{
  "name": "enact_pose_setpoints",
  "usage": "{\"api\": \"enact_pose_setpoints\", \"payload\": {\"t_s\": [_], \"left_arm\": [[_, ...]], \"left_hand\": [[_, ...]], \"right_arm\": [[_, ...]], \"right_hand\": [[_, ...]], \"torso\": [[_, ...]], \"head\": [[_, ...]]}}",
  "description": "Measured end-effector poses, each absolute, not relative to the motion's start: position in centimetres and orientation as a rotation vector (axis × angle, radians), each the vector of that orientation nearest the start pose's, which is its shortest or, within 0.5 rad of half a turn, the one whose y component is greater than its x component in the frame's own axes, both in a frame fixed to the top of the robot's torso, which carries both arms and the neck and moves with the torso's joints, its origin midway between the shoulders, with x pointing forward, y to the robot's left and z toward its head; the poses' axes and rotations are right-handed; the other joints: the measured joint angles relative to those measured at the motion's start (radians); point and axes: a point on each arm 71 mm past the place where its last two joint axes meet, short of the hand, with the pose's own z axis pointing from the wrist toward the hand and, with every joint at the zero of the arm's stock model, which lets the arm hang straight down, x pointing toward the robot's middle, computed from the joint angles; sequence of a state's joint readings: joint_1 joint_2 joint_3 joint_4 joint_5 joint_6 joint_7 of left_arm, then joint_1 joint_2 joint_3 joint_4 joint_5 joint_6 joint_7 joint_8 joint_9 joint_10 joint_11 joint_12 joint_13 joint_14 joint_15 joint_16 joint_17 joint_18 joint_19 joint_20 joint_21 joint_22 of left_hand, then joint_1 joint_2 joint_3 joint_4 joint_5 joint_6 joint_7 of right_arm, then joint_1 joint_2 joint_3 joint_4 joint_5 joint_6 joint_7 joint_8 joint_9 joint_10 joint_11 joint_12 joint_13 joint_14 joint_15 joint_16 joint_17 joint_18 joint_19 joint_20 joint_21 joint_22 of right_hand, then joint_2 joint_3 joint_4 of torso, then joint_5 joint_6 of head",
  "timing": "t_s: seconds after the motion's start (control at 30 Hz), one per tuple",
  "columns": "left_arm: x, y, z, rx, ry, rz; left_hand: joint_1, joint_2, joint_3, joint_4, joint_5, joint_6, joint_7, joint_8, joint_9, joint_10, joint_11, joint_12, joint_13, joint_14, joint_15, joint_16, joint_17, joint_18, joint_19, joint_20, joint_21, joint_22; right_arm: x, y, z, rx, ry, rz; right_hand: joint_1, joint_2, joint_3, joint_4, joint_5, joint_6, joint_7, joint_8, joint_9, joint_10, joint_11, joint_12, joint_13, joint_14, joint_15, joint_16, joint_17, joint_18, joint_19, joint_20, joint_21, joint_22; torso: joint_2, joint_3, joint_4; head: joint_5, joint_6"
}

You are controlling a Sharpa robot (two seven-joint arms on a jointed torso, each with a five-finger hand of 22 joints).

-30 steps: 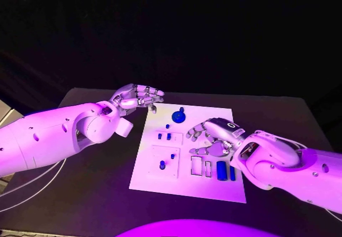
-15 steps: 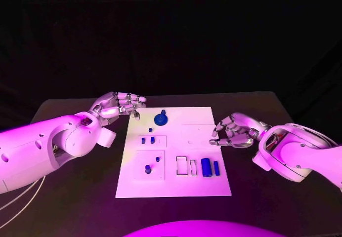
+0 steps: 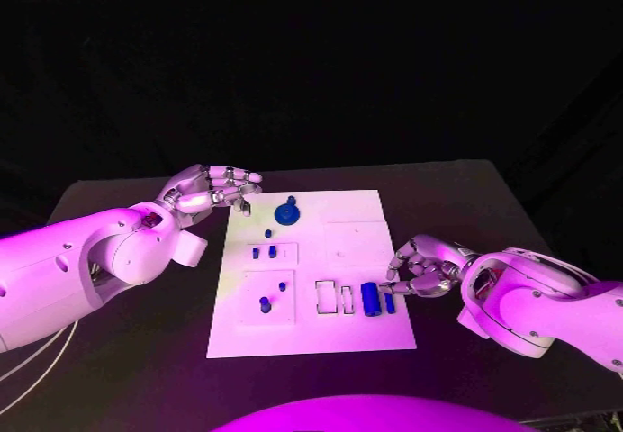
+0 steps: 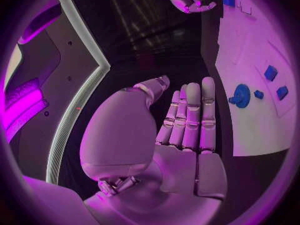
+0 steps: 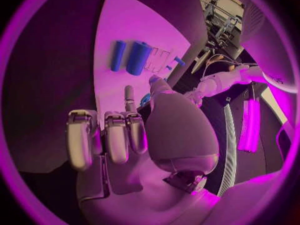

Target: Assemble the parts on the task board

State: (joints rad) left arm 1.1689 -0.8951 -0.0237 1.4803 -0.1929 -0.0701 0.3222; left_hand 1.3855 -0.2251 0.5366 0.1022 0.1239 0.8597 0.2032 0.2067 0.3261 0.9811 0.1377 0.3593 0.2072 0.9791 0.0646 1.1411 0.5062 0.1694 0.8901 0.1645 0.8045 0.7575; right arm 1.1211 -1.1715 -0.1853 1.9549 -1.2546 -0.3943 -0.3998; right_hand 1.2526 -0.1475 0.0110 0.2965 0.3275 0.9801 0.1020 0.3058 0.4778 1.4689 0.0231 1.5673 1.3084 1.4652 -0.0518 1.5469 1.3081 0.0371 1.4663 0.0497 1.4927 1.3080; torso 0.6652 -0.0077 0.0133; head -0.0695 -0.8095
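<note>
On the task board [image 3: 331, 270], the small stiff light blue cylinder [image 3: 370, 298] near the right edge is judged best pinched across its sides by the empty, curled right hand [image 3: 418, 266] just beside it, while nothing is held in the loosely extended left hand [image 3: 214, 189].

Our right silver many-fingered hand [image 3: 418, 267] has drawn back toward three o'clock, off the white task board [image 3: 350, 342] to beside its three-o'clock edge.
</note>
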Motion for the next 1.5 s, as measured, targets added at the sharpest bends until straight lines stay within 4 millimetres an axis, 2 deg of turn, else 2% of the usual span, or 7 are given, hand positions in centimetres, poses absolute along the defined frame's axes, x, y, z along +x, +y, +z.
{"api": "enact_pose_setpoints", "payload": {"t_s": [0.27,0.37,0.87,1.03,1.13,1.43,1.5], "left_arm": [[48.5,23.3,-19.2,-0.926,1.632,-1.585],[48.5,23.4,-19.2,-0.927,1.631,-1.584],[48.5,23.6,-19.2,-0.931,1.63,-1.581],[48.5,23.6,-19.2,-0.932,1.63,-1.581],[48.5,23.6,-19.2,-0.933,1.63,-1.581],[48.5,23.7,-19.2,-0.934,1.631,-1.581],[48.5,23.7,-19.2,-0.934,1.631,-1.58]], "left_hand": [[0.0,0.0,0.0,0.0,0.0,0.0,0.0,0.0,0.0,0.0,0.0,0.0,0.0,0.0,0.0,0.0,0.0,0.0,0.0,0.0,0.0,0.0],[0.0,0.0,0.0,0.0,0.0,0.0,0.0,0.0,0.0,0.0,0.0,0.0,0.0,0.0,0.0,0.0,0.0,0.0,0.0,0.0,0.0,0.0],[0.0,0.0,-0.003,0.003,0.0,0.0,0.0,0.0,0.0,0.0,0.0,0.0,0.0,0.0,0.0,0.0,-0.001,0.0,0.0,0.0,0.0,-0.002],[0.0,0.0,-0.003,0.003,0.0,0.0,0.0,0.0,0.0,-0.004,0.004,0.0,0.0,0.0,0.0,0.0,-0.001,0.0,0.0,0.0,-0.004,-0.002],[0.0,0.0,-0.003,0.003,0.0,0.0,0.0,0.0,0.0,-0.004,0.004,0.0,0.0,0.0,0.0,0.0,-0.001,0.0,0.0,0.0,-0.004,-0.002],[0.0,0.0,-0.003,0.003,0.0,0.0,0.0,0.0,0.0,-0.004,0.004,0.0,0.0,0.0,0.0,0.0,-0.001,0.0,0.0,0.0,-0.004,-0.001],[0.0,0.0,-0.003,0.003,0.0,0.0,0.0,0.0,0.0,-0.004,0.004,0.0,0.0,0.0,0.0,0.0,-0.001,0.0,0.0,0.0,-0.004,-0.002]], "right_arm": [[35.6,-23.3,-24.2,0.215,1.999,0.538],[35.7,-23.1,-24.3,0.203,1.997,0.533],[35.7,-22.3,-25.5,0.165,2.028,0.508],[35.7,-21.5,-25.8,0.146,2.037,0.513],[35.7,-21.2,-26.2,0.14,2.046,0.505],[35.9,-20.5,-26.9,0.12,2.059,0.473],[36.0,-20.3,-27.0,0.113,2.056,0.471]], "right_hand": [[0.0,0.0,0.0,0.0,0.0,0.0,0.0,0.004,0.001,0.0,0.0,0.0,0.0,0.0,0.0,0.0,0.0,0.0,0.0,0.0,0.006,0.0],[-0.009,-0.001,-0.003,-0.003,0.0,0.0,0.0,0.005,0.003,0.0,0.0,0.0,0.0,0.0,0.0,0.0,0.0,-0.015,0.0,0.0,0.008,0.0],[-0.074,0.008,-0.017,0.0,0.0,0.006,-0.006,0.023,0.01,0.0,0.0,0.0,0.0,0.0,0.0,0.003,0.0,-0.015,0.0,0.0,0.023,0.0],[-0.102,0.004,-0.034,0.0,0.0,0.006,-0.006,0.033,0.012,-0.004,-0.003,0.0,0.0,0.0,0.0,0.003,0.0,-0.015,0.0,0.0,0.023,0.0],[-0.125,0.012,-0.064,0.0,0.0,0.01,-0.01,0.039,0.015,-0.004,-0.003,0.0,0.0,0.0,0.0,0.003,0.0,-0.015,0.0,0.0,0.023,0.0],[-0.127,0.015,-0.083,0.0,0.0,0.015,-0.013,0.056,0.025,-0.004,-0.003,0.0,0.0,0.0,0.0,0.003,0.0,-0.015,0.0,0.0,0.023,-0.001],[-0.102,0.023,-0.087,-0.004,0.0,0.019,-0.012,0.058,0.028,0.0,-0.007,0.0,-0.001,0.0,0.0,0.003,0.0,-0.015,0.0,0.0,0.024,-0.001]], "torso": [[-0.001,-0.0007,-0.0006],[-0.001,-0.0011,-0.0001],[-0.001,-0.0013,-0.0001],[0.0,-0.0012,0.0],[0.0,-0.0013,0.0005],[-0.001,-0.0019,0.0002],[-0.001,-0.0019,0.0002]], "head": [[0.006,-0.005],[0.007,-0.006],[0.012,-0.012],[0.014,-0.014],[0.015,-0.016],[0.02,-0.02],[0.021,-0.021]]}}
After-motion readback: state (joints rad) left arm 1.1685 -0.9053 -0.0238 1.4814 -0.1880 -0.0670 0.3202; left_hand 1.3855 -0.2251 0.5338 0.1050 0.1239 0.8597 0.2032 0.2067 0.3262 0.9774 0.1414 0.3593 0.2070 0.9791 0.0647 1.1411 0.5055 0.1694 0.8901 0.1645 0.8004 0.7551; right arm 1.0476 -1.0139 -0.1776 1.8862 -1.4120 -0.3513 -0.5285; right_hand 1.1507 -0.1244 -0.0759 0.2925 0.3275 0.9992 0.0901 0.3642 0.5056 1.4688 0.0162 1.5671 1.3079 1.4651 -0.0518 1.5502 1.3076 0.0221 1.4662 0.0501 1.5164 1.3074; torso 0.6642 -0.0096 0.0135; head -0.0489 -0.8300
